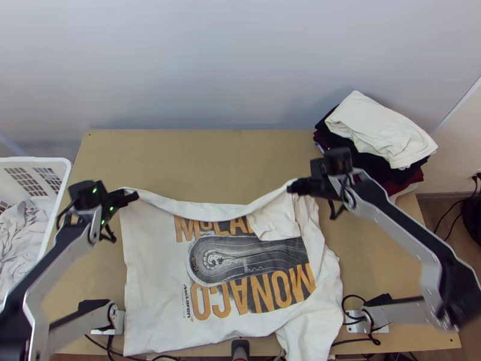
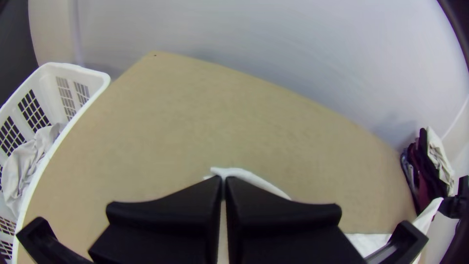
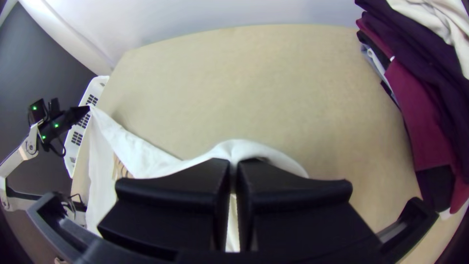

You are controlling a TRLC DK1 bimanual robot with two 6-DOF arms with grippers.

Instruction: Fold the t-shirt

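The light wooden table (image 1: 210, 156) carries the white cotton t-shirt with an orange-and-black printed panel (image 1: 153, 265) across its middle, print up, with the cloth at the lower right reaching past the near edge. The body is mostly spread; its right side is rumpled. The shirt lies on the near side of both end effectors, and its wider extent in the top view runs across the table, roughly parallel to the line between them. The left black wide-fingered gripper (image 1: 133, 195) is closed on the far left corner. The right black wide-fingered gripper (image 1: 291, 187) is closed on the far edge inboard of the right side; loose cloth extends to its right. The held far edge (image 1: 225, 212) sags between the two grips, toward the near edge. Each gripper is nearest its own end of that edge, so no crossing of arms should be required. The next move likely calls for carrying both grips together toward the near edge. Caution: unequal travel could skew the fold, and the loose right-hand cloth may lag and bunch.
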